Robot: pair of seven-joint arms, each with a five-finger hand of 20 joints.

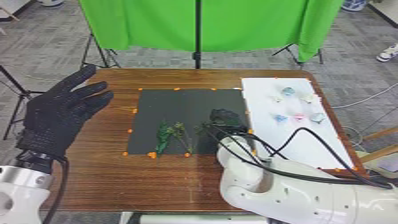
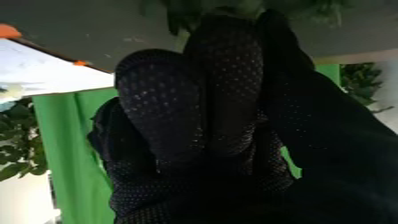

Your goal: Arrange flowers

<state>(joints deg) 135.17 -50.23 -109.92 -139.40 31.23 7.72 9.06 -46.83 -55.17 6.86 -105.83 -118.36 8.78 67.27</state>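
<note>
The black-gloved right hand [image 1: 225, 119] is at the centre of the frame, over the dark grey mat [image 1: 164, 107]; if it holds something, I cannot tell. Green leafy stems [image 1: 163, 136] lie lower left, small pastel flowers [image 1: 298, 117] at right. Probably stem picking; next needs gentle, secure lifting.
</note>
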